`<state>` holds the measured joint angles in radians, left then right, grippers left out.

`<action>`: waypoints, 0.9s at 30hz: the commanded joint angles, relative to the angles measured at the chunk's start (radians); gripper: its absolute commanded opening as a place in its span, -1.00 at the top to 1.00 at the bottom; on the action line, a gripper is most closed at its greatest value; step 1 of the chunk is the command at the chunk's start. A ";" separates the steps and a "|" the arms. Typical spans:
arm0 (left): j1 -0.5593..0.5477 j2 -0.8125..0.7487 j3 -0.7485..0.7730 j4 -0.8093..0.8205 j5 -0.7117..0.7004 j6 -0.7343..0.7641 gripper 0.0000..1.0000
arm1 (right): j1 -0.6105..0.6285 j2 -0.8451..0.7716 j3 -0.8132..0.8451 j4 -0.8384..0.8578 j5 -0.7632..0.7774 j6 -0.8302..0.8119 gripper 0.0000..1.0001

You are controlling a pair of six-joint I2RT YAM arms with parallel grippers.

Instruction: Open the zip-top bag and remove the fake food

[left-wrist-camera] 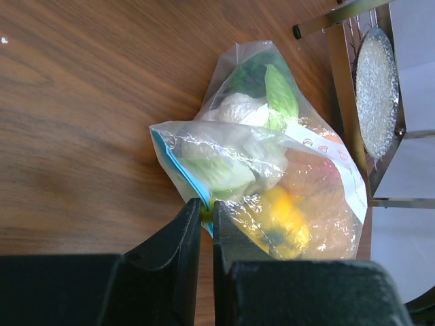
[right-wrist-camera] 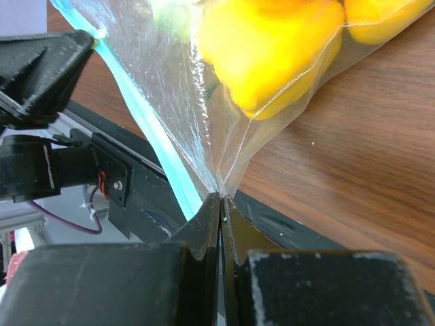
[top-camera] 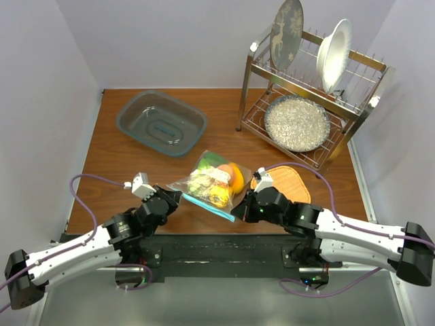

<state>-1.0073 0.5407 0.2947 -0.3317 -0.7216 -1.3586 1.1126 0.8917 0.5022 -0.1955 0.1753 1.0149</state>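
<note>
Black matte fingers of the left gripper [left-wrist-camera: 206, 212] are pressed together on the teal-blue zip strip [left-wrist-camera: 178, 175] of the zip-top bag [top-camera: 211, 180], low in the left wrist view. The right gripper [right-wrist-camera: 221, 200] is likewise clamped, with a thin fold of clear, crinkly film pinched beside the strip. The bag is stretched between both grippers at the centre of the top view, over the brown wood-grain table [top-camera: 102, 176]; whether it touches the wood cannot be told. The fake food [top-camera: 221, 178] is bunched inside: a glossy yellow pepper [right-wrist-camera: 272, 41] and a knobbly white cauliflower [left-wrist-camera: 234, 109] with green leaves. Just behind, right of centre, a round woven orange mat [top-camera: 296, 182] is seen. Farther back, a translucent grey rounded tub [top-camera: 161, 123] and a wire dish rack [top-camera: 248, 81] holding plates are placed.
</note>
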 commanded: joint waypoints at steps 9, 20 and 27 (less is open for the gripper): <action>0.052 0.025 0.124 -0.090 -0.164 0.134 0.72 | 0.003 -0.057 -0.005 -0.139 0.058 -0.053 1.00; 0.078 0.062 0.190 -0.046 -0.110 0.271 0.94 | 0.003 -0.031 0.074 -0.196 0.075 -0.136 0.55; 0.078 0.102 0.236 -0.007 -0.044 0.338 0.97 | 0.036 0.099 0.297 -0.269 0.153 -0.340 -0.11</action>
<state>-0.9360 0.6331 0.4721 -0.3962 -0.7589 -1.0939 1.1213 0.9260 0.6579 -0.4294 0.2436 0.8268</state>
